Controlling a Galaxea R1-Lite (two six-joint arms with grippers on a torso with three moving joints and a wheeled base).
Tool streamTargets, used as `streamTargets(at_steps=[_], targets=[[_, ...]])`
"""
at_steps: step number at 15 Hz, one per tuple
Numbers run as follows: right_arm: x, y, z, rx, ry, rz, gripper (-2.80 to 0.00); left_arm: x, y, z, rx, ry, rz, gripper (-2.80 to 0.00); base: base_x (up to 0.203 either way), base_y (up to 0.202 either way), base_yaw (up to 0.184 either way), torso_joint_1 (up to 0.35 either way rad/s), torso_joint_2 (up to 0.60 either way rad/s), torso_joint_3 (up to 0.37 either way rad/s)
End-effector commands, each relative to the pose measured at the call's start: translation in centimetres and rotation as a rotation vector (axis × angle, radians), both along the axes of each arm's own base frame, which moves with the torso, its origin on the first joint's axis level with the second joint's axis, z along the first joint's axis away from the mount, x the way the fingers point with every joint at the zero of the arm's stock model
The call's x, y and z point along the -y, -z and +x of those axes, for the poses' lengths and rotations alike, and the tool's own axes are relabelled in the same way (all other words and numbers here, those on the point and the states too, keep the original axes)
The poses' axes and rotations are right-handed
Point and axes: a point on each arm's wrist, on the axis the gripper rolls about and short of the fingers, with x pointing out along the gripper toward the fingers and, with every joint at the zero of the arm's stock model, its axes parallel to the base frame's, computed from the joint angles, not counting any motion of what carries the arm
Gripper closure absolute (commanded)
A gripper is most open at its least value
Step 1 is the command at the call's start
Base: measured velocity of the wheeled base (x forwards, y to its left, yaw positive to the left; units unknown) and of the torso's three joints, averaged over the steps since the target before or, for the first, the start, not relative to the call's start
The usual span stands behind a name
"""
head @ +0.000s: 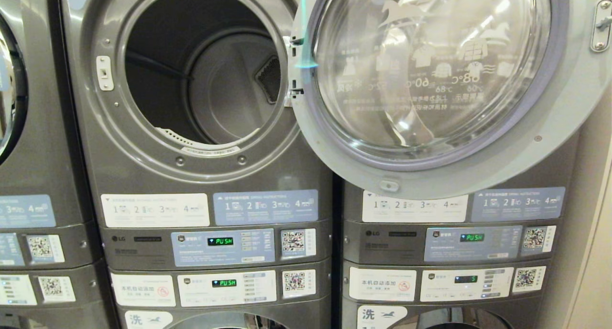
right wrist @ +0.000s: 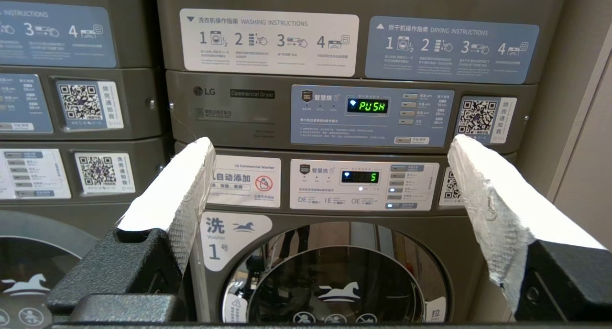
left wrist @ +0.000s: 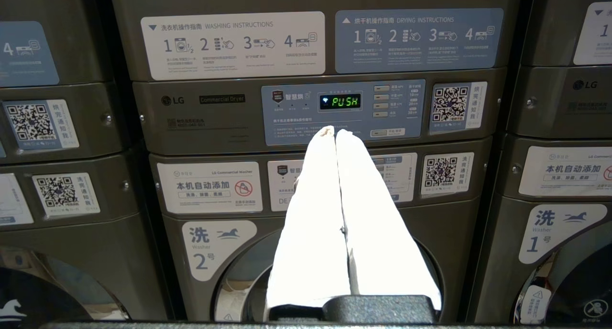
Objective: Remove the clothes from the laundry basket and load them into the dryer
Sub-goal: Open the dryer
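While the head view shows only the dryer (head: 201,71) with its door (head: 430,80) swung open, the wrist views show the left gripper (left wrist: 336,133) pressed closed and empty, the right gripper (right wrist: 330,145) spread wide and empty; no clothes appear.

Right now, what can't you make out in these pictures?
- Laundry basket and clothes: in no view.
- Dryer drum: head view, lower front hidden by the rim.
- Washer doors: cut off by the bottom edge in every view.
- Instruction labels: small print unreadable in the head view.

The dryer (head: 201,75) is sitting above its control panel (head: 222,246), its door (head: 440,80) swinging rightward across the neighbouring machine (head: 454,252)
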Motion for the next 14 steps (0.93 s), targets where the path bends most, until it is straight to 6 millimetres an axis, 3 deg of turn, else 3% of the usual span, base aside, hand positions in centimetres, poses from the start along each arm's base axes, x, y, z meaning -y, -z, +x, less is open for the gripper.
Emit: streamTargets(at_steps=[1, 14], targets=[[0.0, 0.0, -0.01, 0.001, -0.001, 0.0, -2.8, 0.0, 0.01, -0.01, 0.001, 0.0, 0.001, 0.0, 0.0, 0.0, 0.0, 0.0, 0.0, 0.0], [0.0, 0.02, 0.01, -0.002, -0.001, -0.001, -2.8, 0.0, 0.01, -0.01, 0.001, 0.0, 0.001, 0.0, 0.0, 0.0, 0.0, 0.0, 0.0, 0.0]])
